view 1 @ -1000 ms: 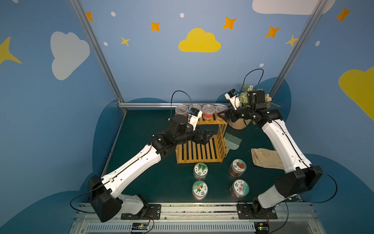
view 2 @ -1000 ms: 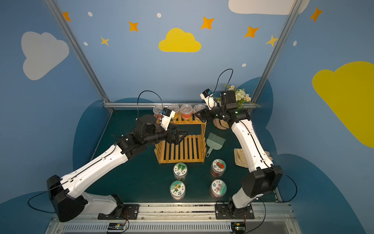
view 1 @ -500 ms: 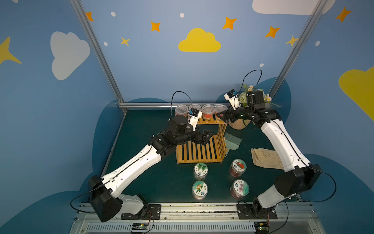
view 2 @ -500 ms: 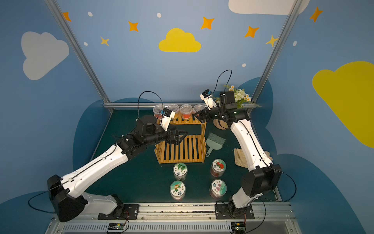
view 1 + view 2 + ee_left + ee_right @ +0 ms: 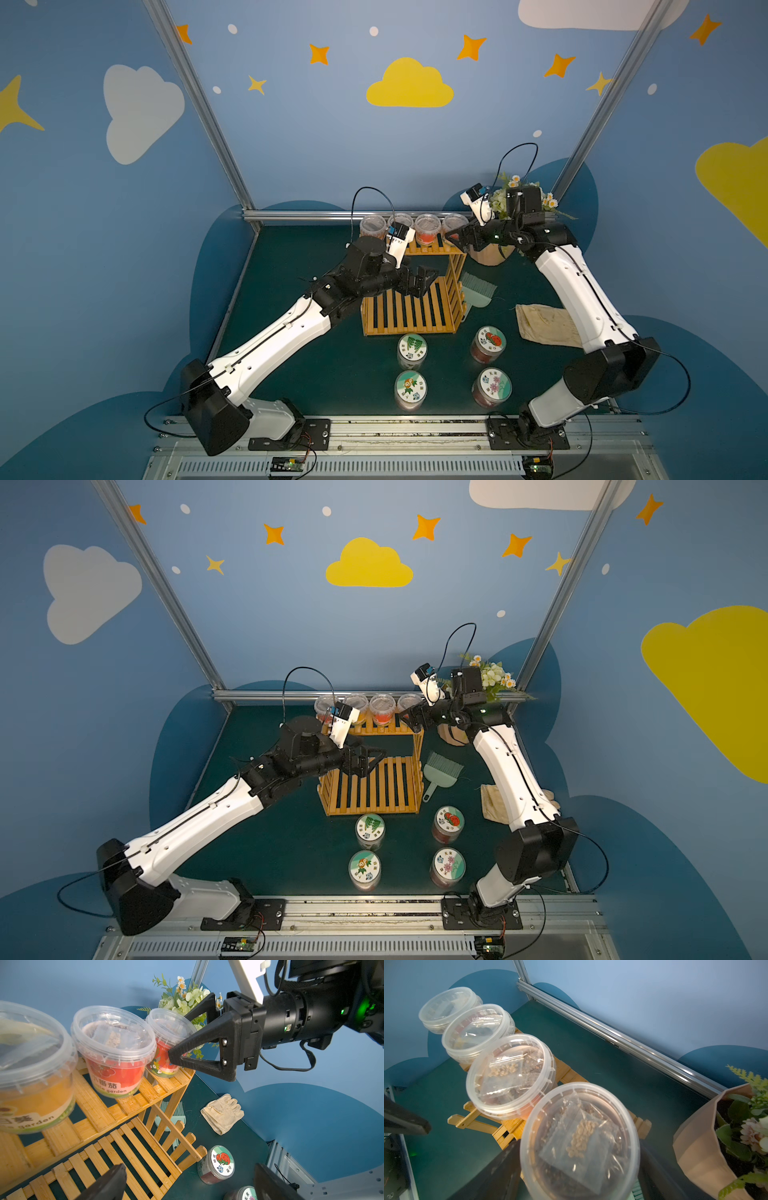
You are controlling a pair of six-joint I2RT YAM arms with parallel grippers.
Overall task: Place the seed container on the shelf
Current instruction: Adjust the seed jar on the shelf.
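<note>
Jaws wide, the right gripper (image 5: 178, 1038) straddles the lidded seed container (image 5: 579, 1142), which sits at the 1 o'clock corner of the slatted wooden shelf (image 5: 409, 309), on its top tier beside three other tubs (image 5: 510, 1074), while the left gripper (image 5: 424, 282) hangs wide-jawed and empty over the lower tier.

Clear lidded seed tub (image 5: 580, 1140), red label, upright at right end of upper tier, tan slatted two-tier shelf (image 5: 409, 331), mid-table

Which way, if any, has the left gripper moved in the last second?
No. The left gripper hangs over the same lower slats of the shelf as a second ago, in both top views.
</note>
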